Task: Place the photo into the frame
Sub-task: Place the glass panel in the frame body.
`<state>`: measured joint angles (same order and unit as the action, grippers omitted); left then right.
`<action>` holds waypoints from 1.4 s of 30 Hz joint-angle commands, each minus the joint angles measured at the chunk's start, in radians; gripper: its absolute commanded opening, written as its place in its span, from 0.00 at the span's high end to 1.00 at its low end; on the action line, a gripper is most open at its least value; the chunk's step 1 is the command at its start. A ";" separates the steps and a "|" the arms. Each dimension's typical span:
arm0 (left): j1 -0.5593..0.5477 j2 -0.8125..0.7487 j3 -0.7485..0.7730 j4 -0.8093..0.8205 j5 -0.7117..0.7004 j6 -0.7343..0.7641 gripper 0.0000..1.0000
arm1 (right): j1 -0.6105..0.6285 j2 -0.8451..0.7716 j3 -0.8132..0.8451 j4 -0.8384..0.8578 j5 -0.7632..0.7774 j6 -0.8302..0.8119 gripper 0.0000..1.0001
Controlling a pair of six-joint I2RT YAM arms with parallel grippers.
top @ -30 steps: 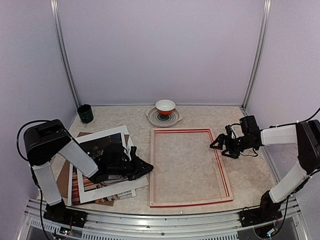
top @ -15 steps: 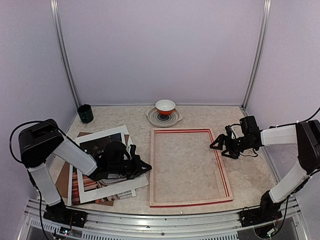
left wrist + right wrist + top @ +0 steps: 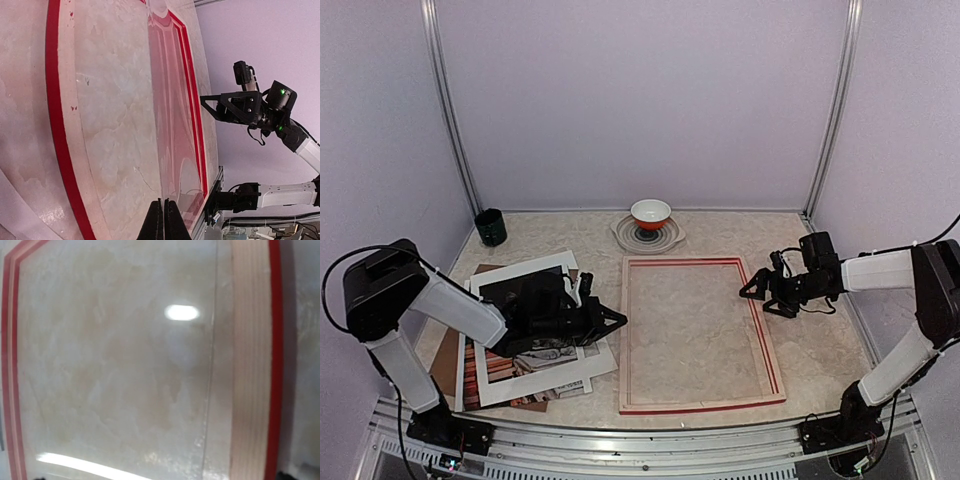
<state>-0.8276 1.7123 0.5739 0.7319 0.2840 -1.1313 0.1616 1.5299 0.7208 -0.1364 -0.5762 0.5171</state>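
Left hand pinched together on the edge of the frame's clear sheet, photo behind it under the white mat, thin, light, floppy, probably slick, so nip an exposed edge; frame just ahead.

We had our left arm stretched low, elbow bent well behind the jaws; the left gripper had its fingers pressed tip to tip. Our right arm reached across, forearm level behind its jaws, and the right gripper stood spread wide, tips pointing toward the left one
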 commanded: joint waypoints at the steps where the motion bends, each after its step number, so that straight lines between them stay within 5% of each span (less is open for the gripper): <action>1: -0.005 -0.042 -0.003 0.073 0.010 0.051 1.00 | -0.010 0.002 -0.014 0.011 -0.012 0.000 0.01; 21: 0.019 -0.106 0.031 0.194 0.027 0.023 1.00 | 0.084 -0.192 -0.027 -0.076 -0.082 0.058 0.01; 42: 0.029 -0.236 0.080 0.152 0.023 0.025 1.00 | 0.120 0.071 -0.013 0.186 -0.175 0.144 0.01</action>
<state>-0.8043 1.5082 0.6292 0.8753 0.3092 -1.1313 0.2749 1.5593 0.6807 -0.0380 -0.6903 0.6342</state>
